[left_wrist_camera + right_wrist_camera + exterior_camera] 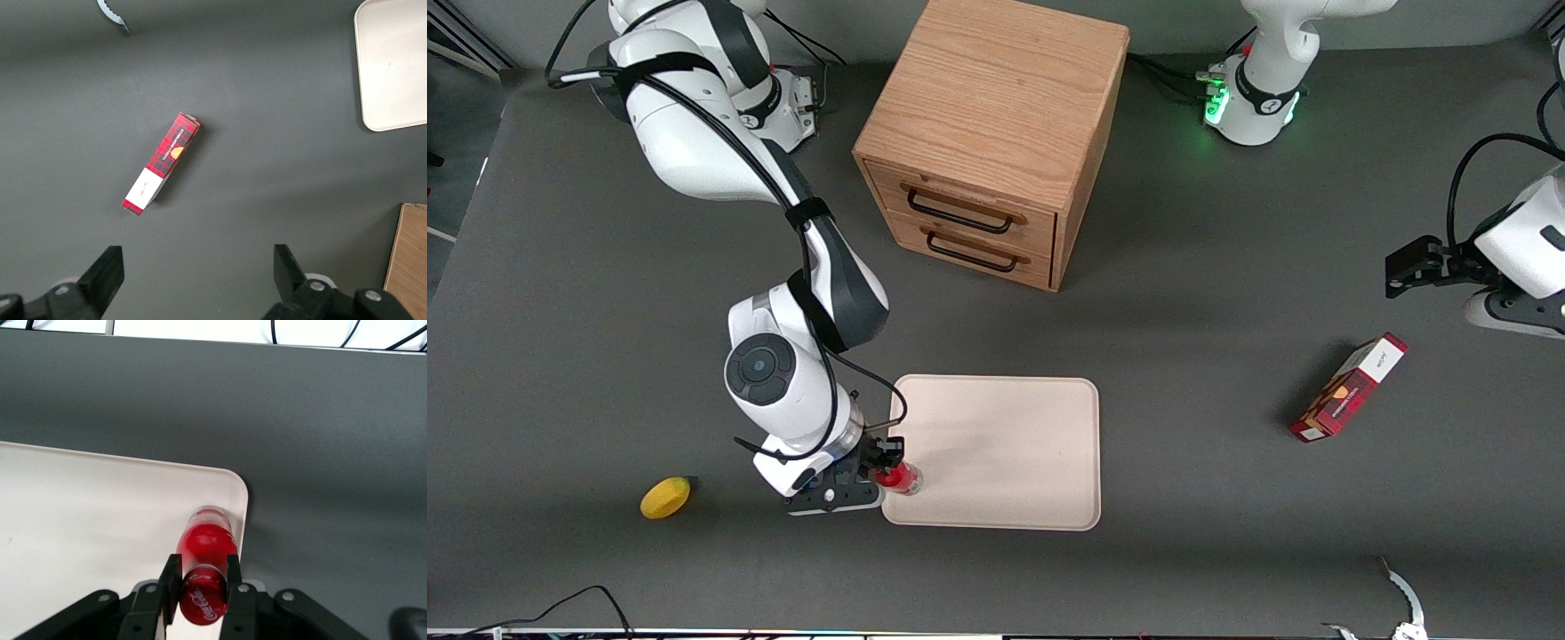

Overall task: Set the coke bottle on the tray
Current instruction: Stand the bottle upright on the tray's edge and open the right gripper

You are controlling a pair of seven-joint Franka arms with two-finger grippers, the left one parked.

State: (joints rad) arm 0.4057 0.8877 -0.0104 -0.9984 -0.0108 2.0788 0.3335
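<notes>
The coke bottle [898,478] is small and red with a red cap and a clear base [208,517]. My right gripper [886,464] is shut on the coke bottle [203,567], one finger pressed against each side near the cap. The bottle hangs over the corner of the pale beige tray [1014,444] that is nearest the front camera, toward the working arm's end. From the wrist, the tray's rounded corner [237,487] lies right under the bottle. Whether the base touches the tray I cannot tell.
A wooden drawer cabinet [996,133] stands farther from the front camera than the tray. A yellow lemon [665,497] lies beside the gripper, toward the working arm's end. A red carton [1349,388], [162,163] lies toward the parked arm's end.
</notes>
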